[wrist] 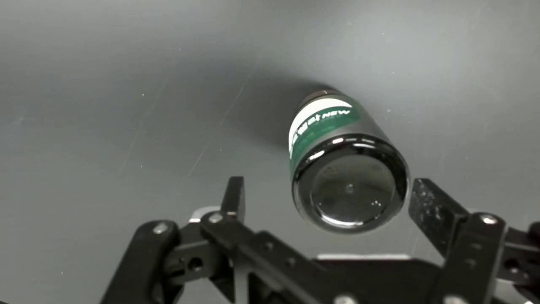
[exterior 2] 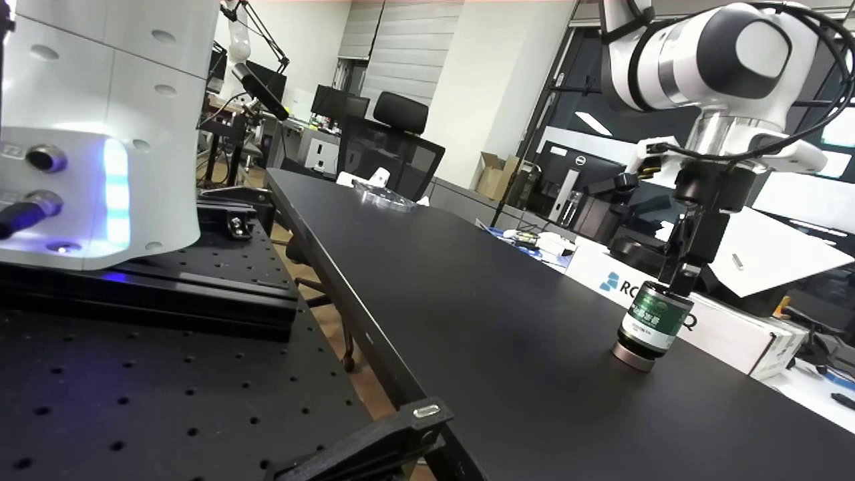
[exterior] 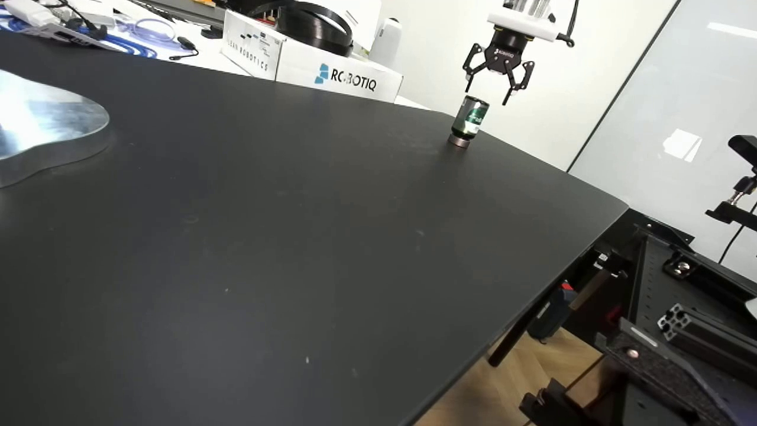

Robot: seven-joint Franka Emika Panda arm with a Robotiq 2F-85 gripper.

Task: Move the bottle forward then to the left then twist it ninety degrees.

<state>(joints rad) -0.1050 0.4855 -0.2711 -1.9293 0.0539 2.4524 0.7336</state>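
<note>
Hand point(exterior: 487, 96): fingers point(wrist: 430, 211) spread wide, nothing gripped; it hangs above the counter point(exterior 2: 467, 307), near the corner that lies farthest off in an exterior view.
Gaps: in the wrist view, a sliver to the right of the green-labelled bottle point(exterior 2: 653, 322) and a wider space to its left; neither finger touches it. The step in hand looks like lining up a grasp, so shift sideways until both gaps match.
Bottle: upturned, just in from that same corner, below the hand. Come straight down until the fingers flank the body, then close softly so both sides meet it together.
Cap point(exterior 2: 631, 359): underneath, narrower than the body, resting on the counter; a one-sided shove would probably topple everything. Keep it flat while sliding.
Label point(wrist: 322, 126): green and white, a handy mark for judging the quarter turn, best made about the bottle's own axis.
Counter corner: two edges meet close by, so moves toward either should be short and slow.
Robotiq carton point(exterior: 337, 74): just past the long edge near the bottle.
Robot base point(exterior 2: 160, 200): beyond the opposite long edge.
Shiny plate point(exterior: 50, 121): near the counter's other end.
</note>
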